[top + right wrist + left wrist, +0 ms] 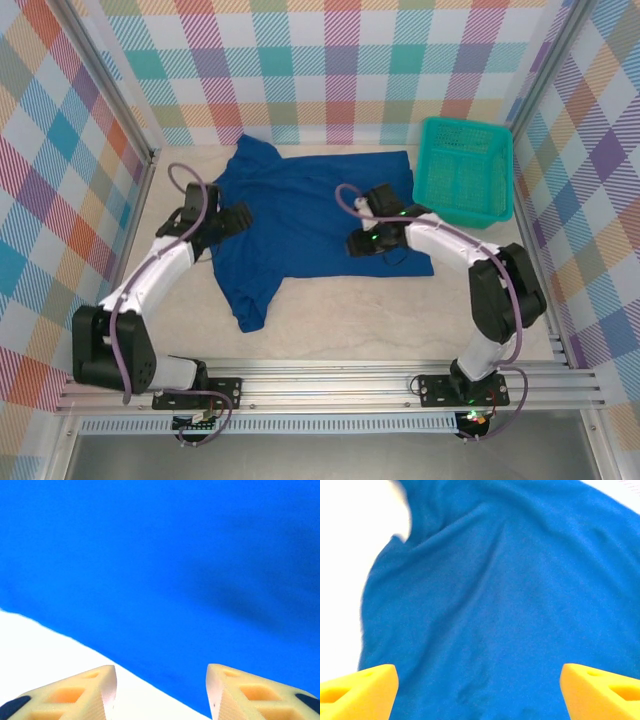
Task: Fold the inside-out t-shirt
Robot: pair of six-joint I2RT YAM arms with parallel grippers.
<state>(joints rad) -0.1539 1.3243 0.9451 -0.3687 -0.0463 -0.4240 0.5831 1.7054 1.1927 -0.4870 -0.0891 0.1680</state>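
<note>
One t-shirt (300, 220): soft, rumpled blue cloth | left claw (479, 675) wide above it | right claw (160, 672) parted, empty

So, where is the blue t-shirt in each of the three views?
Top external: t-shirt lies spread at the middle of the table.
Left wrist: t-shirt covers all but the left edge.
Right wrist: t-shirt covers the top and right.
Shared landmark: pale table beside the shirt's edge.
</note>
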